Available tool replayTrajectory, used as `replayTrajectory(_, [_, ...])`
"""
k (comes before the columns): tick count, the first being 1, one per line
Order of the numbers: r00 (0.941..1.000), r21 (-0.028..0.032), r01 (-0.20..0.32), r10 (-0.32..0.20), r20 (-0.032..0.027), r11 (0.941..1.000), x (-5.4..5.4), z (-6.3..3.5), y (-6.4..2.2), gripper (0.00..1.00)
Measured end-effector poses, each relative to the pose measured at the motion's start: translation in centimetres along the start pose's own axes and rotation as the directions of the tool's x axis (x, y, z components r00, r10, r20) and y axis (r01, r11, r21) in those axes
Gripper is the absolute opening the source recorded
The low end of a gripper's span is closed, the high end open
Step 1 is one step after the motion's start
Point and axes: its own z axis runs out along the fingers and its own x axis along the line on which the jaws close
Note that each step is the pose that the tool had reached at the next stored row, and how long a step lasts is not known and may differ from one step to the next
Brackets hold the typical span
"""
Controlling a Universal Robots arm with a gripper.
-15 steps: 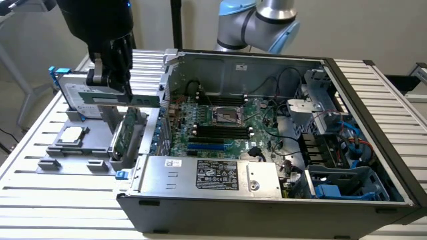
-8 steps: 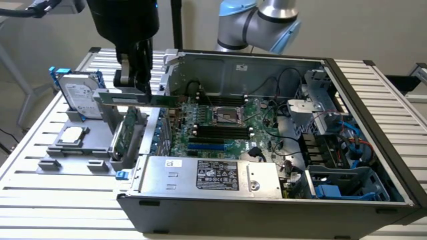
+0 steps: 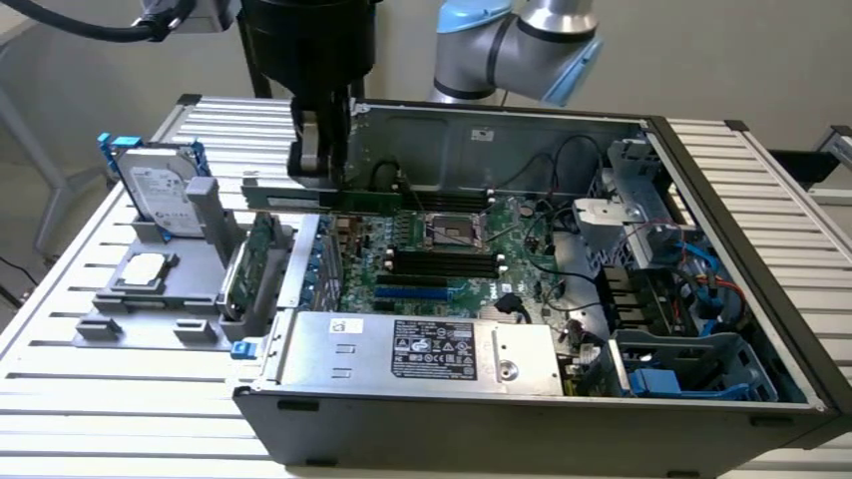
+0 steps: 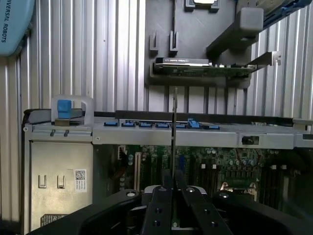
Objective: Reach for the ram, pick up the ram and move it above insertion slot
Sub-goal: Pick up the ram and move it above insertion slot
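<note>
**Ram held over the open case**

The gripper (image 3: 319, 165) pinches the ram (image 3: 323, 197) — a thin green stick held level above the motherboard (image 3: 453, 249) of the open computer case (image 3: 533, 399). The hard drive (image 3: 160, 190) stands in the grey holder (image 3: 174, 289) on the bench (image 3: 80, 269), at the exterior view's left.

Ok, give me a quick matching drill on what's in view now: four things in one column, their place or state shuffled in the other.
Things:
1. ram
2. hard drive
3. expansion card
4. gripper

Places or states:
A. upright in the grey holder, in a blue frame
B. shut on the stick
C. held level over the open computer case
D. on edge in the grey holder, beside the case wall

Pairs: 1-C, 2-A, 3-D, 4-B
</note>
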Motion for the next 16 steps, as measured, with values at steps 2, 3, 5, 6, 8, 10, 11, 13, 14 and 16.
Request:
replayTrajectory(2, [1.0,-0.0001,0.0,0.0,-0.0001,1.0,0.0,0.06,-0.9,0.13])
replayTrajectory(3, [1.0,0.0,0.0,0.0,0.0,1.0,-0.1,0.11,-1.37,0.13])
replayTrajectory(5, [1.0,0.0,0.0,0.0,0.0,1.0,-0.3,0.22,-2.26,0.13])
replayTrajectory(6, [1.0,0.0,0.0,0.0,0.0,1.0,-0.4,0.27,-2.73,0.13])
replayTrajectory(8, [1.0,0.0,0.0,0.0,0.0,1.0,-0.6,0.39,-3.66,0.13])
replayTrajectory(10, [1.0,0.0,0.0,0.0,0.0001,1.0,-1.0,0.5,-4.56,0.13])
replayTrajectory(11, [1.0,0.0,0.0,0.0,0.0,1.0,-1.1,0.56,-4.99,0.13])
replayTrajectory(13, [1.0,-0.0001,0.0,0.0,0.0,1.0,-1.6,0.66,-5.72,0.13])
replayTrajectory(14, [1.0,-0.0001,0.0,0.0,-0.0002,1.0,-1.9,0.72,-6.05,0.13])
replayTrajectory(16, [1.0,0.0,0.0,0.0,-0.0003,1.0,-2.5,0.84,-6.67,0.13])
